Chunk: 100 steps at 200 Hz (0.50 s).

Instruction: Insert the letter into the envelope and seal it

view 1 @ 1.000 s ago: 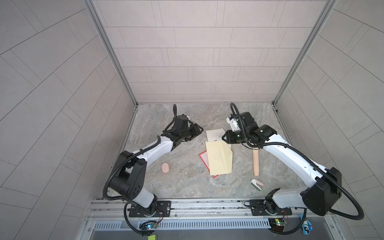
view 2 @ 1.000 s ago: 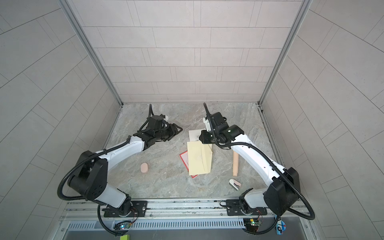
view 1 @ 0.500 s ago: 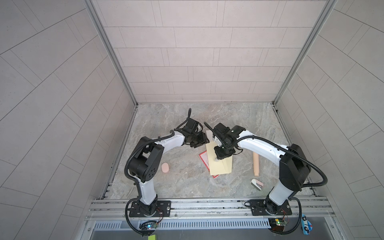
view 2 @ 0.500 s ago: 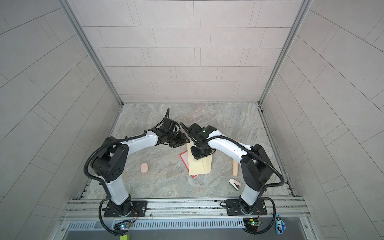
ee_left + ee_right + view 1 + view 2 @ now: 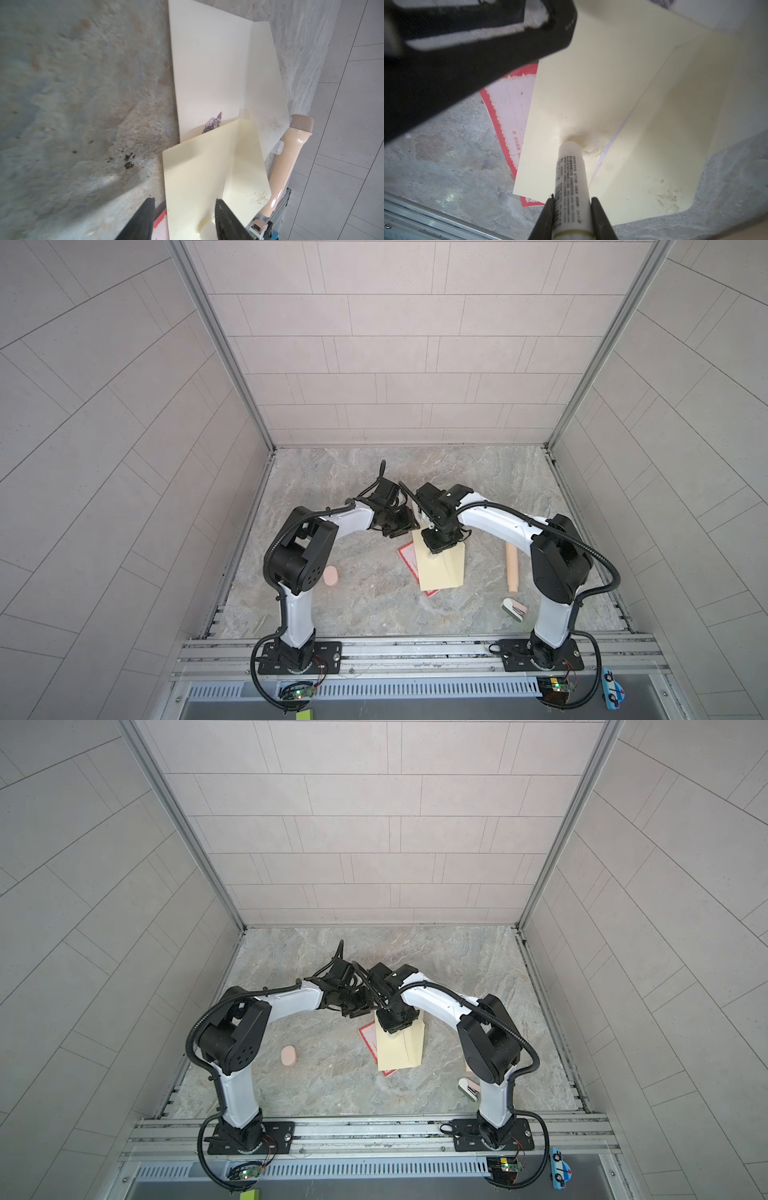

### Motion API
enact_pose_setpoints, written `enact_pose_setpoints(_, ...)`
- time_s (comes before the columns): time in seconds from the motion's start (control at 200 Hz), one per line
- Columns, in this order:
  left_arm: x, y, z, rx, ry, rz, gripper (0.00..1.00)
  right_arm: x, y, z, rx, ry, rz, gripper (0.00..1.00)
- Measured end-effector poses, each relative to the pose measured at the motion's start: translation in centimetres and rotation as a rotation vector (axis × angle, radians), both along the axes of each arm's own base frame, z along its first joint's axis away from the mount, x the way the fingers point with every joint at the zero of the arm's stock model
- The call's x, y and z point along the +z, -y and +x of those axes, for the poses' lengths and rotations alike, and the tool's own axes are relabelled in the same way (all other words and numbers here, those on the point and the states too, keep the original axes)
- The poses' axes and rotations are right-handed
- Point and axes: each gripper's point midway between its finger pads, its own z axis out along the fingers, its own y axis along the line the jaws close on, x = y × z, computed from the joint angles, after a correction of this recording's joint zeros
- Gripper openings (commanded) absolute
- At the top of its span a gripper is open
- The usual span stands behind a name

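Two claws meet over papers on the table (image 5: 83, 104): the left claw (image 5: 184, 200), spread, is over an edge of the yellow paper (image 5: 197, 176), which overlaps the flat cream envelope (image 5: 207, 72); the right claw (image 5: 572, 199) pinches a glue stick (image 5: 569, 166) pressed onto the yellow paper, beside a thin white edge, seemingly the letter (image 5: 616, 135).

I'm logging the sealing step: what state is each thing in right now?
glue stick: tip pressed on the pale yellow paper.
pale yellow paper: on the table, side flap open, smudged.
envelope: flap open, partly under the pale yellow paper.
right pincer: shut on the glue stick.
left pincer: open, above the pale yellow paper.
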Motion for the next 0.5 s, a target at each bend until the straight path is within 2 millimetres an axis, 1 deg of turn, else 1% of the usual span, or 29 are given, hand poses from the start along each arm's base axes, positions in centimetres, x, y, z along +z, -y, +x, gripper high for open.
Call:
enact_pose_setpoints(0.165, -0.5, 0.3, -0.3, -0.011, -0.016, -0.002, 0.53, -0.2, 0.1, 0.6, 0.009, 0.011, -0.027, 0.0)
enact_pose_setpoints(0.31, -1.2, 0.4, -0.5, -0.02, -0.038, -0.005, 0.52, -0.7, 0.1, 0.7, 0.011, 0.003, -0.035, 0.0)
enact_pose_setpoints(0.435, -1.6, 1.0, -0.6, -0.04, -0.05, -0.027, 0.52, -0.7, 0.1, 0.8, 0.002, -0.003, -0.021, 0.0)
enact_pose_setpoints(0.5, -1.5, 1.5, -0.5, -0.053, -0.045, -0.052, 0.5, -0.8, 0.2, 0.9, -0.006, -0.009, -0.008, 0.0)
